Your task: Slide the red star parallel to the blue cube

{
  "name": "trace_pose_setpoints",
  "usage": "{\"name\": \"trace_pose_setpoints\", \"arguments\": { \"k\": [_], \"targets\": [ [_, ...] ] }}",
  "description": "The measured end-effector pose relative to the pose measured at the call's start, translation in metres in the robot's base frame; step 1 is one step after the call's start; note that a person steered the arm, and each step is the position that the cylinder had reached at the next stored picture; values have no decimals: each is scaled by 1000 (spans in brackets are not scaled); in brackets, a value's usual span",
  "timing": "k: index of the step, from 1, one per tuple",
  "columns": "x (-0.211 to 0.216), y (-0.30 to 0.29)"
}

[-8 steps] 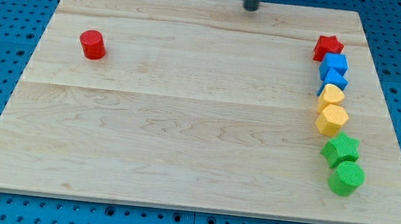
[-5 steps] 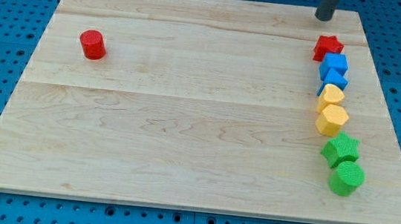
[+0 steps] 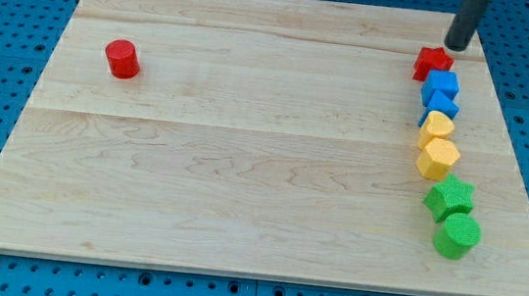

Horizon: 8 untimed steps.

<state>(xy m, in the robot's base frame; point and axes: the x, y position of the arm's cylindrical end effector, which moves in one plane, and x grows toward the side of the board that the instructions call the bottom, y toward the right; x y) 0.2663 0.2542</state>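
The red star [image 3: 432,62] lies near the wooden board's top right corner. The blue cube [image 3: 441,86] touches it just below, with a second blue block [image 3: 442,107] under that. My tip [image 3: 457,46] stands just above and to the right of the red star, very close to its upper right point; I cannot tell whether it touches.
Below the blue blocks a column runs down the right side: a yellow block [image 3: 437,124], a yellow hexagon [image 3: 438,158], a green block [image 3: 449,198] and a green cylinder [image 3: 457,235]. A red cylinder [image 3: 121,58] stands at upper left. The board's right edge [image 3: 511,144] is close.
My tip has moved from the top middle of the board to the right and slightly down, arriving beside the red star. No block has moved.
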Motion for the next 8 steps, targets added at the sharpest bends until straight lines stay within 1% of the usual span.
{"name": "trace_pose_setpoints", "arguments": {
  "k": [1,2,3,5,6,7,8],
  "targets": [
    [29,-15],
    [31,-66],
    [33,-105],
    [35,-104],
    [53,-112],
    [74,-182],
    [105,-184]
  ]
}}
